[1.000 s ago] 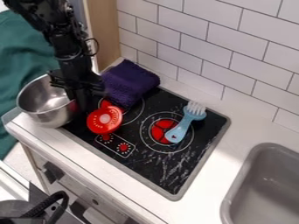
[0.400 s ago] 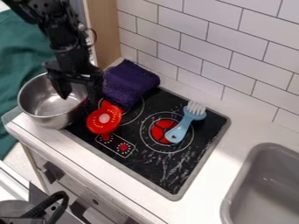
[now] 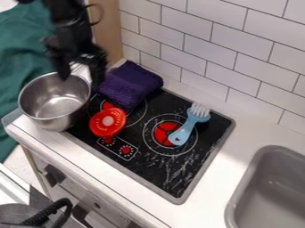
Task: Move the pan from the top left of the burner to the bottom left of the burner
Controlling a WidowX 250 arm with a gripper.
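The black gripper (image 3: 80,80) hangs above the back rim of the steel pan, its two fingers spread apart with nothing held between them. The round steel pan (image 3: 55,101) stands upright at the left end of the counter, partly over the stove's left edge. The black stove top with its burner (image 3: 143,167) lies to the right of the pan, in the middle of the view.
A purple cloth (image 3: 131,83) lies at the stove's back left. A red lid-like toy (image 3: 108,121) sits just right of the pan. A blue brush (image 3: 187,127) lies across the right burner. A grey sink (image 3: 271,189) is at the lower right, and a tiled wall rises behind.
The gripper has opened and risen off the pan, up from its right side to above its back rim. Pan, cloth, red toy and brush look nearly unmoved.
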